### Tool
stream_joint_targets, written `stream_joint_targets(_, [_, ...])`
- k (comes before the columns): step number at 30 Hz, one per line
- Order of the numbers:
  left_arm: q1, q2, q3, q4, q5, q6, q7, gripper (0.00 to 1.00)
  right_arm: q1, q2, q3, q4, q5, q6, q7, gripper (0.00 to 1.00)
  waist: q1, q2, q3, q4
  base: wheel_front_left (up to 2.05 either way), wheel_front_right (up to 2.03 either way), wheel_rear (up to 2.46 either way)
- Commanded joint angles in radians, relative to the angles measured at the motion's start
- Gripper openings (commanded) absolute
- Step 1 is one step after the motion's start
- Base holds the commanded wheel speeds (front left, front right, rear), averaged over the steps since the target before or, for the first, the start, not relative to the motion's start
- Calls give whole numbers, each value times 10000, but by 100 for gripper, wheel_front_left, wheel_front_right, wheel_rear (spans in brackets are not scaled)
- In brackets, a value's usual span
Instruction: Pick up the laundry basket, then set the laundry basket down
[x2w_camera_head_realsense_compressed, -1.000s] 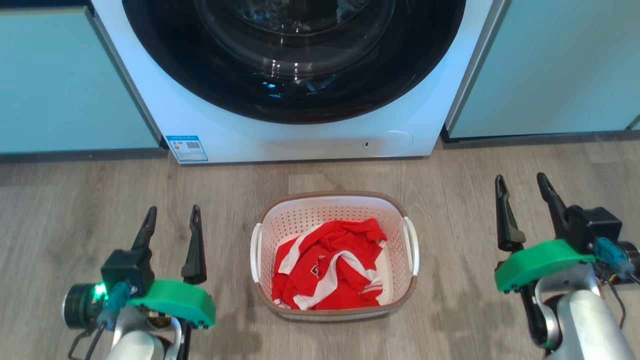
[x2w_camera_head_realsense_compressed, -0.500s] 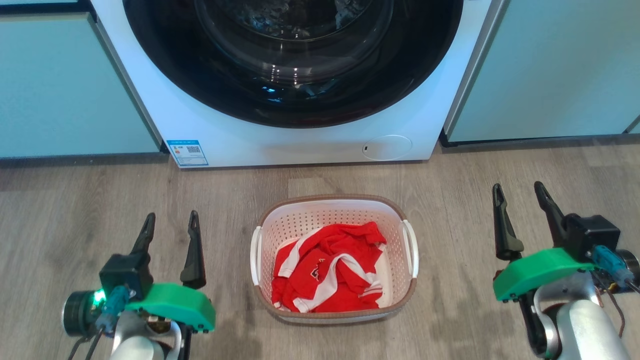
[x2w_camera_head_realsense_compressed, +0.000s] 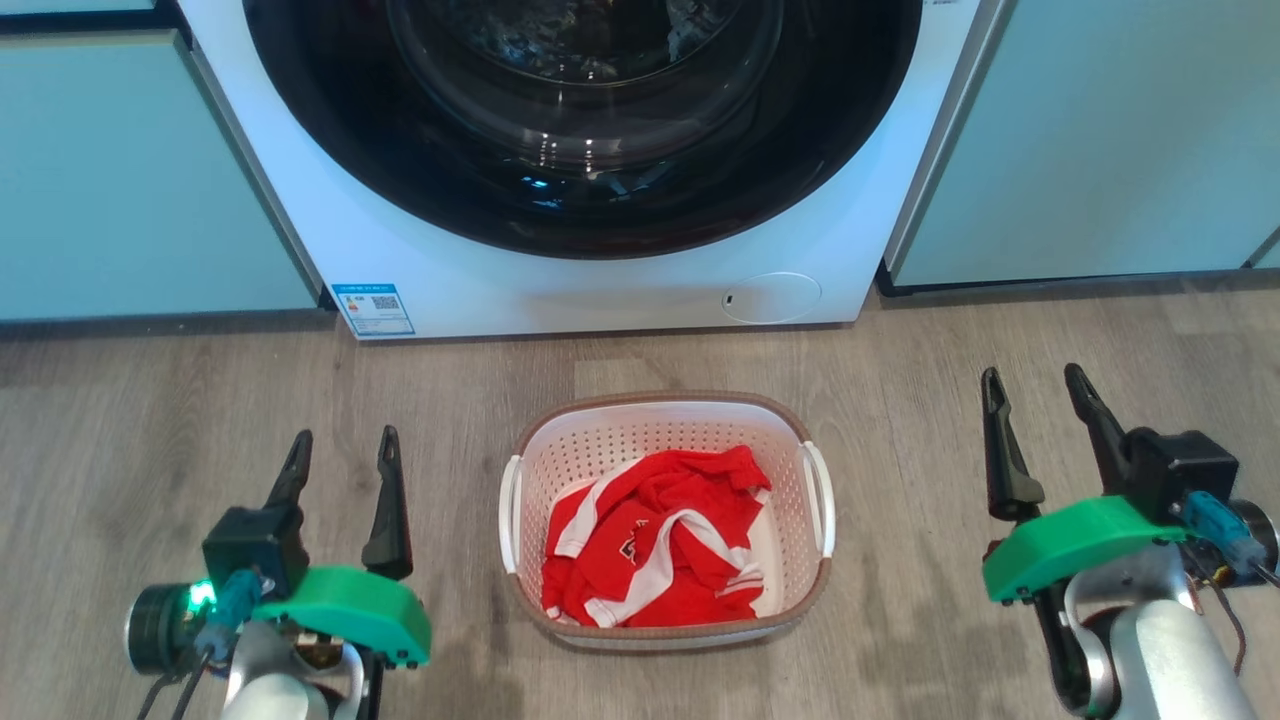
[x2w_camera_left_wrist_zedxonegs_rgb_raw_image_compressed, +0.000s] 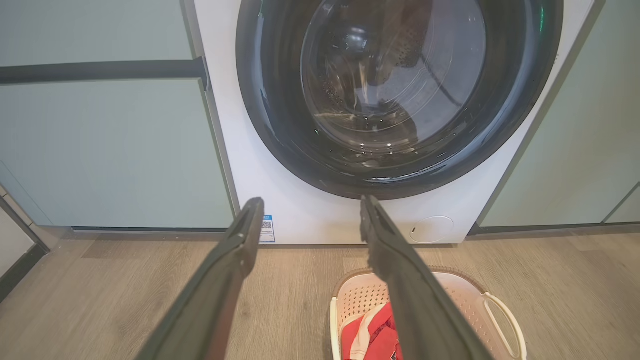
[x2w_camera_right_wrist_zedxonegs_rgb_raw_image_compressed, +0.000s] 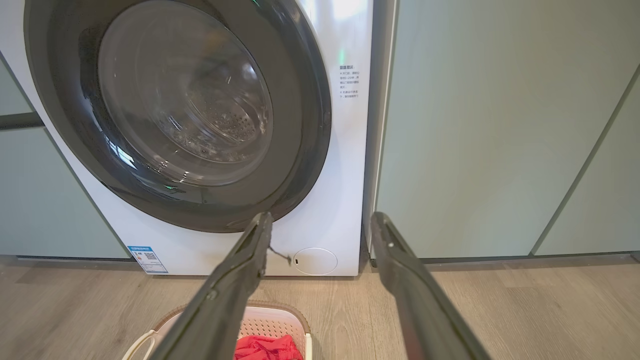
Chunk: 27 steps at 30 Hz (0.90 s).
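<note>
Our left pincer (x2w_camera_head_realsense_compressed: 344, 440) and right pincer (x2w_camera_head_realsense_compressed: 1033, 375) hang open, flanking the laundry basket (x2w_camera_head_realsense_compressed: 640, 435). We should close them on its side handles (x2w_camera_head_realsense_compressed: 826, 498) together and lift level.

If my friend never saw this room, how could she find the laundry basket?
Find the big white washing machine with the round dark door. On the wooden floor just in front of it sits the laundry basket. It is white with little holes, a brown rim, and red-and-white clothing inside.
</note>
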Motion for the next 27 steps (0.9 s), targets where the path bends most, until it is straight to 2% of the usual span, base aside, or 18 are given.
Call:
stream_joint_targets(1, [-362,261,310,-317,7,53,-1,100,-207,-5,245,-374,70,-53,-35,100,1,-1,-3,-8,0,0,0])
stream_joint_targets(22, [-408,362,178,-287,-34,114,114,100,-228,-3,361,-402,276,-53,-45,100,1,-1,16,5,0,0,0])
stream_joint_targets(23, [-2,119,-222,-2,0,90,129,0,0,6,104,-4,248,-8,-2,0,1,-1,17,5,0,0,0])
stream_joint_targets(27, [76,-22,-265,317,-134,54,139,0,80,26,139,346,396,-8,-6,0,1,-1,14,8,0,0,0])
